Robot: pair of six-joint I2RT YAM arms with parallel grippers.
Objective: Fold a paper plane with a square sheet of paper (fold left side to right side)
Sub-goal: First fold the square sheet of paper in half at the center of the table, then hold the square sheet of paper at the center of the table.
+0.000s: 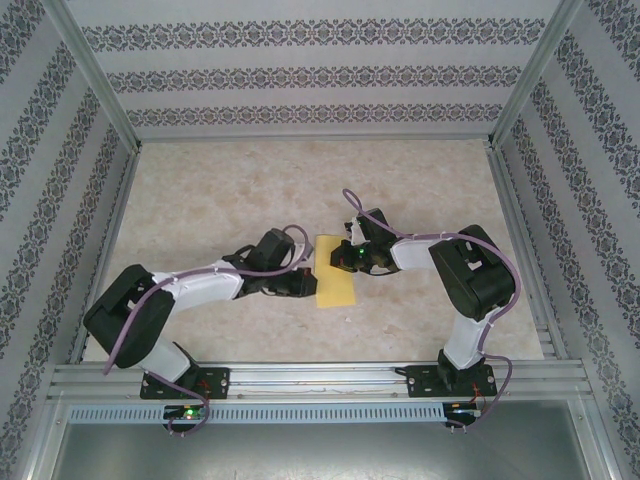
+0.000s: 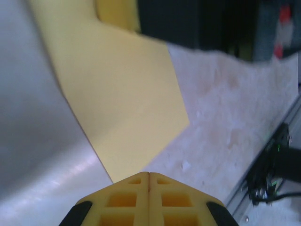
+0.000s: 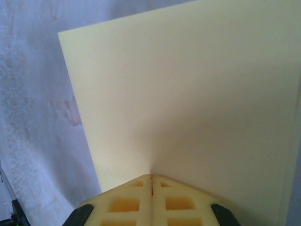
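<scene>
Paper: a thin, plain yellow sheet of paper (image 1: 335,272) lies on the pale, marbled stone-look table (image 1: 220,190), about midway between the two arms. From above it shows as an upright rectangle, taller than it is wide.

Left gripper: the black left gripper (image 1: 303,285) with yellow fingers comes in low from the left and sits at the lower left edge of the sheet of paper.

Left jaws: in the left wrist view the two yellow fingers (image 2: 131,197) are pressed flat together with only a thin seam between them. A corner of the sheet of paper (image 2: 122,94) ends just beside their tips. It looks as if nothing is caught between them, though the blur there makes that hard to judge.

Right gripper: the right gripper (image 1: 347,258) reaches in from the right and meets the upper right edge of the sheet of paper.

Right jaws: in the right wrist view the fingers (image 3: 127,205) are closed tight, and the sheet of paper (image 3: 188,94) lies flat under their tips, so they are not pinching it.

Surroundings: grey patterned walls (image 1: 300,75) stand on three sides of the table. A ribbed metal rail (image 1: 320,375) carries both arm bases along the near edge.
</scene>
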